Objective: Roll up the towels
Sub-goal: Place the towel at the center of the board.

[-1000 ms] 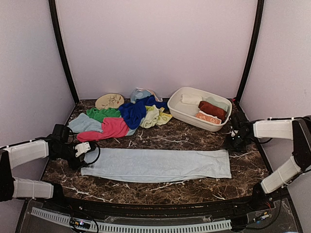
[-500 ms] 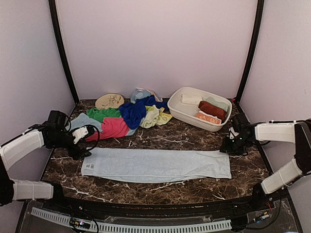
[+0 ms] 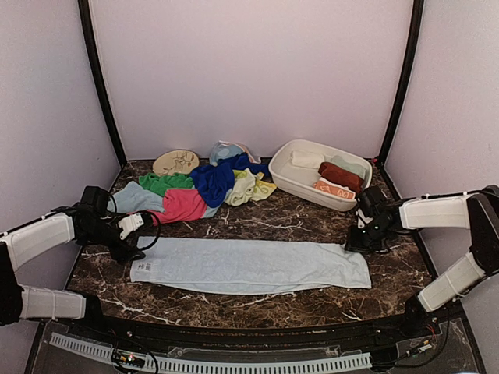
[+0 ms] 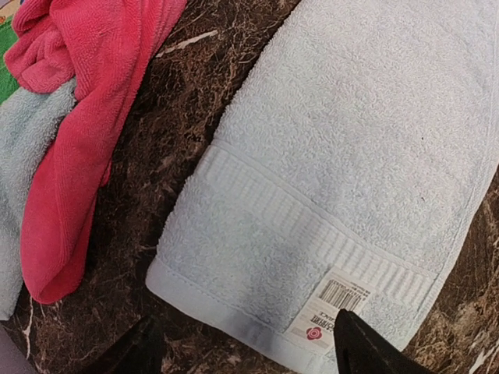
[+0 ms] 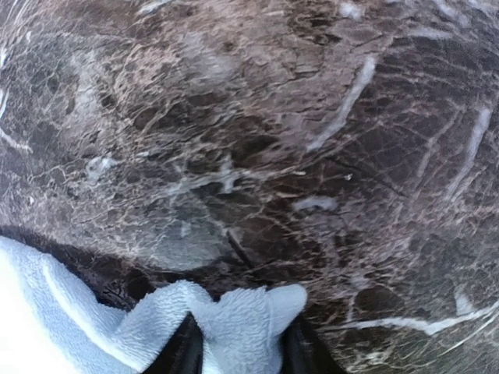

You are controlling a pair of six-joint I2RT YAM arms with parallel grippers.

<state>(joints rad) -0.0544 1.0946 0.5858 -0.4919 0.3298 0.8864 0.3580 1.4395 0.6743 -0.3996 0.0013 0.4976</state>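
Observation:
A long pale blue towel (image 3: 249, 265) lies flat across the front of the marble table. My left gripper (image 3: 131, 238) hovers open over its left end, the fingertips (image 4: 359, 351) straddling the hem beside a barcode label (image 4: 335, 308). My right gripper (image 3: 357, 243) is at the towel's far right corner and is shut on that bunched corner (image 5: 234, 319), which sits between its two dark fingers. Behind lies a heap of towels: pink-red (image 3: 181, 206), green (image 3: 165, 183), royal blue (image 3: 214, 179) and lime-yellow (image 3: 248, 187). The pink-red towel (image 4: 86, 117) also shows in the left wrist view.
A white oval basin (image 3: 290, 181) at the back right holds rolled towels, among them a white one (image 3: 306, 159) and a rust-brown one (image 3: 341, 176). A round tan disc (image 3: 175, 162) lies at the back left. Walls close in the table on three sides.
My right gripper has moved left from beside the basin to the towel's far right corner and closed on it. My left gripper rose and now hovers over the left end.

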